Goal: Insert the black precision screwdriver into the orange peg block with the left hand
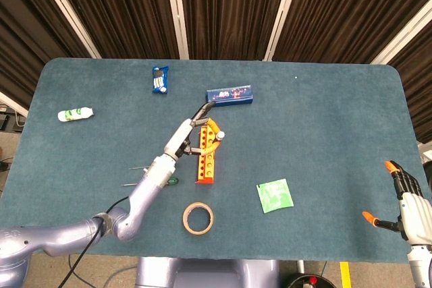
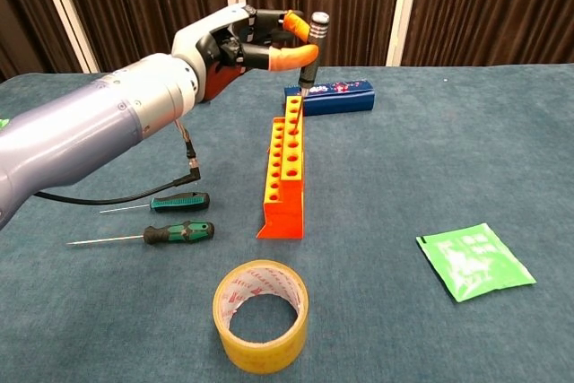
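The orange peg block (image 2: 287, 163) (image 1: 207, 164) lies lengthwise in the middle of the table. My left hand (image 2: 242, 42) (image 1: 194, 134) hovers over its far end and pinches the black precision screwdriver (image 2: 313, 47) (image 1: 220, 135) between orange-tipped fingers. The screwdriver stands upright with its silver cap on top. Its thin tip points down at the far holes of the block; whether it is in a hole I cannot tell. My right hand (image 1: 407, 202) rests at the near right edge of the table, fingers spread, holding nothing.
Two green-handled screwdrivers (image 2: 179, 202) (image 2: 179, 232) lie left of the block. A tape roll (image 2: 260, 314) sits in front, a green packet (image 2: 473, 260) to the right, and a blue box (image 2: 336, 94) just behind the block. A white bottle (image 1: 74, 114) and a blue packet (image 1: 160, 79) lie farther off.
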`<control>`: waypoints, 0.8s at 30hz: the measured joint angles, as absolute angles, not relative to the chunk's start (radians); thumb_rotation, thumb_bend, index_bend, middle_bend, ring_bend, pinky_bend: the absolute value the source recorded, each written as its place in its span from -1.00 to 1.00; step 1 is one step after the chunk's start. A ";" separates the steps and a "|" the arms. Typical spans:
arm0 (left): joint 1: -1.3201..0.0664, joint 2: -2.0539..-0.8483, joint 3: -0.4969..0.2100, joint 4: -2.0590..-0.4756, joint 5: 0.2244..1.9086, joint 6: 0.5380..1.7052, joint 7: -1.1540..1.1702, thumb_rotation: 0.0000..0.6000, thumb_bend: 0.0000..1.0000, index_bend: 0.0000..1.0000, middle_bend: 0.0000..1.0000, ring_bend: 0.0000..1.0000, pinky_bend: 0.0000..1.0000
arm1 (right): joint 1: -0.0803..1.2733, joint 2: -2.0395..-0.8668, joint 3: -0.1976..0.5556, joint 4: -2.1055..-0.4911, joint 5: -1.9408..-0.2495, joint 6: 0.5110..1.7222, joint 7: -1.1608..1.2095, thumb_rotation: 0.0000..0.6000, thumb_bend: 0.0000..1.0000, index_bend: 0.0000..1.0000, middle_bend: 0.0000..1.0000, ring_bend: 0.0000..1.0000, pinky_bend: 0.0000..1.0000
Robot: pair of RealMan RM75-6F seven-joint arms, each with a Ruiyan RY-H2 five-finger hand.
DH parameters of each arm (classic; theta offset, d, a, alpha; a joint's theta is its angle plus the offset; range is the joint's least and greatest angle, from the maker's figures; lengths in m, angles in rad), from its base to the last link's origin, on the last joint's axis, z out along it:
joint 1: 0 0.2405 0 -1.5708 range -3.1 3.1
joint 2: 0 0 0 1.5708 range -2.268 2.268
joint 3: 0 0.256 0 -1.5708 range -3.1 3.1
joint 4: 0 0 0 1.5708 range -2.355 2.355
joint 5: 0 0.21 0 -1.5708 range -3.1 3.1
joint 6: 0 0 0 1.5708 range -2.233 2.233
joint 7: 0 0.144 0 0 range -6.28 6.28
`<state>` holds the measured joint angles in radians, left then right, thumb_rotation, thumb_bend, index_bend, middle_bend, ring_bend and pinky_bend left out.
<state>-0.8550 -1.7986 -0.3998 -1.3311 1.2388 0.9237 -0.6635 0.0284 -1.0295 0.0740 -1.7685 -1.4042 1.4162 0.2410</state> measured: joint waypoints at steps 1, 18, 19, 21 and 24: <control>-0.853 -1.797 -0.396 -1.329 1.245 0.927 -0.669 1.00 -0.17 0.21 -1.00 -1.00 -0.92 | 0.028 -1.030 0.074 -1.769 -1.404 1.416 0.241 1.00 -0.92 -1.00 -1.00 -1.00 -1.00; -0.859 -1.818 -0.370 -1.250 1.273 0.918 -0.722 1.00 -0.18 0.22 -0.98 -1.00 -0.90 | 0.028 -1.034 0.075 -1.763 -1.404 1.419 0.238 1.00 -0.92 -1.00 -1.00 -1.00 -1.00; -0.859 -1.820 -0.368 -1.246 1.274 0.919 -0.724 1.00 -0.18 0.22 -0.98 -1.00 -0.90 | 0.029 -1.034 0.075 -1.762 -1.403 1.419 0.237 1.00 -0.92 -1.00 -1.00 -1.00 -1.00; -0.858 -1.823 -0.362 -1.239 1.279 0.921 -0.729 1.00 -0.18 0.22 -0.98 -1.00 -0.90 | 0.029 -1.032 0.075 -1.763 -1.403 1.419 0.237 1.00 -0.92 -1.00 -1.00 -1.00 -1.00; -0.856 -1.824 -0.357 -1.230 1.284 0.922 -0.733 1.00 -0.18 0.22 -0.98 -1.00 -0.90 | 0.029 -1.032 0.075 -1.763 -1.404 1.418 0.237 1.00 -0.92 -1.00 -1.00 -1.00 -1.00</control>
